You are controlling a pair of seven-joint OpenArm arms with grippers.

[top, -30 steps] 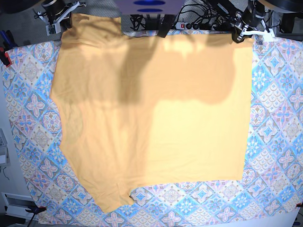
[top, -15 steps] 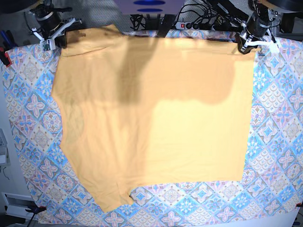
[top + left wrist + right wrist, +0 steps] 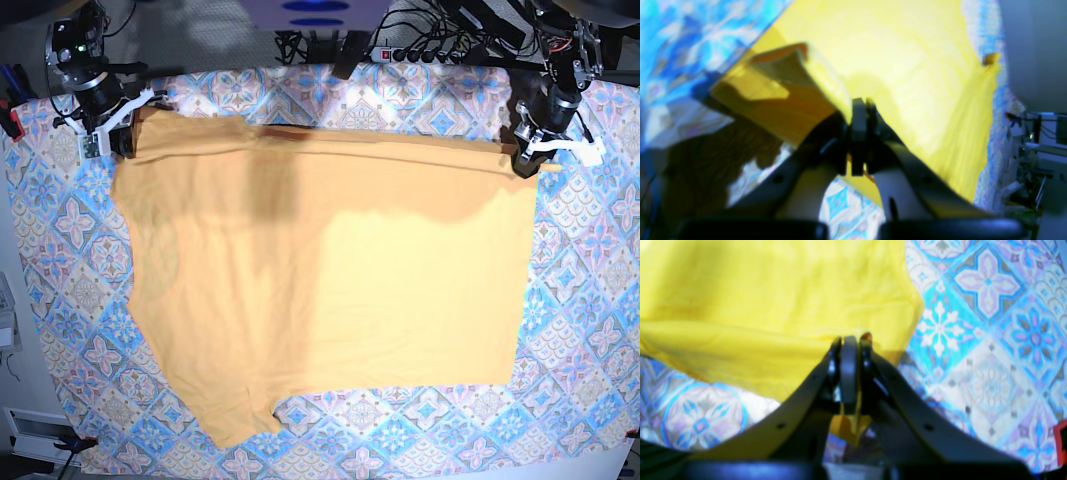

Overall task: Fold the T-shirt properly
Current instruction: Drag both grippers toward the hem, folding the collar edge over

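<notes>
the t-shirt (image 3: pixel 330 290) is yellow-orange and lies spread out on the tablecloth (image 3: pixel 590 300), which has blue and pink flower tiles. the shirt covers most of the middle of the cloth. its far edge is lifted a little and pulled into a long straight line between the two arms, with a dark shadow under part of it.

the left gripper (image 3: pixel 527 160) is at the far corner of the shirt on the right side of the base view. its fingers are pinched tight on the shirt's edge. in the left wrist view the left gripper (image 3: pixel 860 110) has its two dark fingers pressed together with yellow cloth between them — the corner of the shirt (image 3: pixel 913 66) folds up beside it.

the right gripper (image 3: pixel 122 135) is at the other far corner, on the left side of the base view. it is pinched tight on the shirt too. in the right wrist view the right gripper (image 3: pixel 849 343) squeezes a bit of yellow cloth, and a little piece hangs down below the fingers. the shirt (image 3: pixel 773 300) droops over the tablecloth (image 3: pixel 990 340) there.

the near edge of the shirt lies flat, with one sleeve pointing to the near left corner.
</notes>
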